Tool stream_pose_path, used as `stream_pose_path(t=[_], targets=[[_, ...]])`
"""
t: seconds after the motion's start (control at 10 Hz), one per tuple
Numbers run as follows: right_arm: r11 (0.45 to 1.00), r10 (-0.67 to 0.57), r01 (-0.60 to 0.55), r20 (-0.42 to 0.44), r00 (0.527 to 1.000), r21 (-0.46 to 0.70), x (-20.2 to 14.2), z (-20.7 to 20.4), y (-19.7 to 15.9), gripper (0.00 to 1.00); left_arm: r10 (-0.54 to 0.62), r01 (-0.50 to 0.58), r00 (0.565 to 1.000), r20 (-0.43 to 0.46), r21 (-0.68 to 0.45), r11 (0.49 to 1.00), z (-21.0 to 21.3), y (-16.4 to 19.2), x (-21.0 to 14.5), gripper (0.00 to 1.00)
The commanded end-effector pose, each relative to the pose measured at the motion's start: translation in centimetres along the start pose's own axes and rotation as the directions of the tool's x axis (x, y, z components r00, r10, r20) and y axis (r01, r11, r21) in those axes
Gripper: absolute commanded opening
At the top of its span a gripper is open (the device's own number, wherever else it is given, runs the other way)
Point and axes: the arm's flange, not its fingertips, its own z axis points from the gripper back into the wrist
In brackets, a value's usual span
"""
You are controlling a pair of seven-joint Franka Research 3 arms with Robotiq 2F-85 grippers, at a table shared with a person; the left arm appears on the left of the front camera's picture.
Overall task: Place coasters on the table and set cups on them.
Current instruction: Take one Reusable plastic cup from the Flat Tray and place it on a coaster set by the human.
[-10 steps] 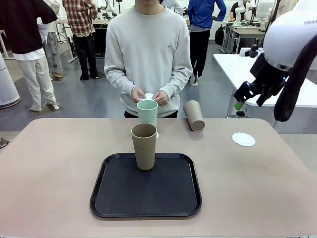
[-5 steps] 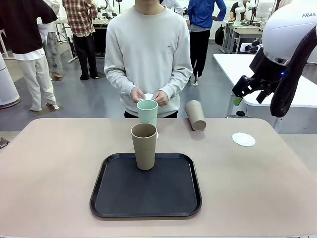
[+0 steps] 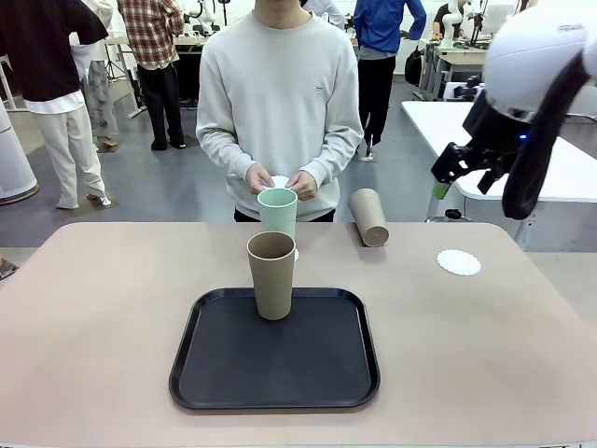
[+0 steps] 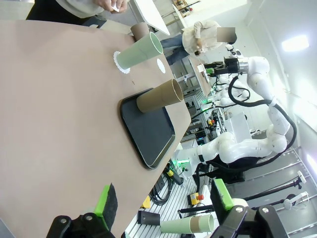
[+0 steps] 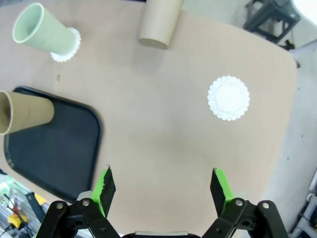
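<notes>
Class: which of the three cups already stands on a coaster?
The mint green cup, in front of the person: a coaster shows under its base. One tan cup stands in the black tray, the other tan cup lies on its side on bare table.

Table [image 3: 112, 308]: beige, matt, smooth, no glare. Tray [image 3: 215, 373]: black, plastic by its look, finely textured floor, faint sheen along the raised rim. Mint cup [image 3: 277, 213], near tan cup [image 3: 271, 275], far tan cup [image 3: 367, 217]: matt, smooth, opaque; material uncertain. Right coaster [image 3: 459, 262] and far coaster [image 5: 76, 38]: thin white paper, lacy scalloped edge. Right arm [image 3: 541, 56]: glossy white plastic shell. Right gripper [image 5: 162, 171] and left gripper [image 4: 161, 191]: matt black bodies; pads [image 5: 218, 181] green, rubber-like. Sweater [image 3: 280, 93]: pale grey cloth, soft.
</notes>
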Motion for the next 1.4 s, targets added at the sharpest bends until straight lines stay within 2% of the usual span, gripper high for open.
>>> stream_pose_path(t=[0.0, 0.1, 0.2, 0.4, 0.6, 0.8, 0.9, 1.2, 1.3], targets=[[0.995, -0.050, 0.042, -0.095, 0.994, -0.090, 6.7, -3.2, 2.8, 1.00, -0.002, 0.002, 1.000, -0.002, -0.002, 1.000, 0.2, -0.2, -0.1, 1.00], [0.997, -0.053, 0.046, -0.118, 0.992, -0.066, 9.5, -5.5, 4.0, 1.00, -0.002, 0.002, 1.000, -0.002, -0.002, 1.000, 0.2, -0.2, -0.1, 1.00], [0.995, -0.078, 0.071, -0.103, 0.992, -0.072, 12.2, -7.8, 4.7, 1.00, -0.002, 0.002, 1.000, -0.002, -0.002, 1.000, 0.2, -0.2, -0.1, 1.00], [0.978, -0.191, 0.186, -0.046, 0.981, -0.092, 17.9, -11.6, 5.1, 1.00, -0.002, 0.002, 1.000, -0.002, -0.002, 1.000, 0.2, -0.2, -0.1, 1.00], [0.955, -0.274, 0.274, 0.020, 0.962, -0.110, 21.5, -13.4, 4.5, 1.00, -0.002, 0.002, 1.000, -0.002, -0.002, 1.000, 0.2, -0.2, -0.1, 1.00], [0.950, -0.290, 0.290, 0.015, 0.957, -0.115, 22.8, -13.8, 3.7, 1.00, -0.002, 0.002, 1.000, -0.002, -0.002, 1.000, 0.2, -0.2, -0.1, 1.00], [0.965, -0.255, 0.254, 0.003, 0.967, -0.064, 20.7, -13.8, 3.7, 1.00, -0.002, 0.002, 1.000, -0.002, -0.002, 1.000, 0.2, -0.2, -0.1, 1.00], [0.965, -0.255, 0.254, 0.003, 0.967, -0.064, 20.7, -13.8, 3.7, 1.00, -0.002, 0.002, 1.000, -0.002, -0.002, 1.000, 0.2, -0.2, -0.1, 1.00], [0.963, -0.263, 0.264, 0.013, 0.965, -0.064, 21.7, -13.9, 3.7, 1.00, -0.002, 0.002, 1.000, -0.002, -0.002, 1.000, 0.2, -0.2, -0.1, 1.00]])
